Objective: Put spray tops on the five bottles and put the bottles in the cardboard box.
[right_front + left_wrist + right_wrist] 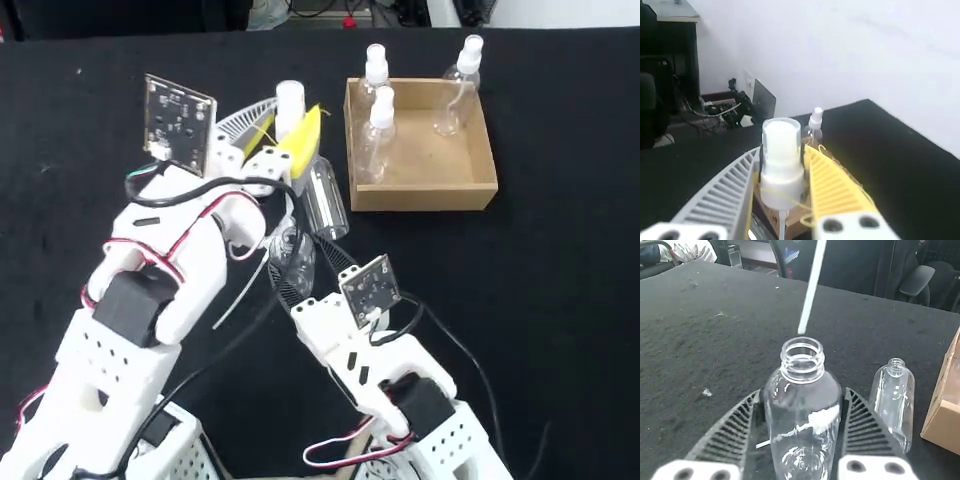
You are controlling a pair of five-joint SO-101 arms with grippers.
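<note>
My left gripper (782, 150) pinches the spray top (290, 98), and its tube (811, 285) ends close above the mouth of the bottle (292, 250) that my right gripper (802, 395) clamps round the body. To seat it well, I'd centre the tube over the neck, feed it straight down until the cap meets the threads, then twist (bottle held firm, not crushed). Beside it a spare bottle (895, 400) lies on the table (560, 300). Further right, the box (420, 192) holds 3 capped bottles (378, 135).
</note>
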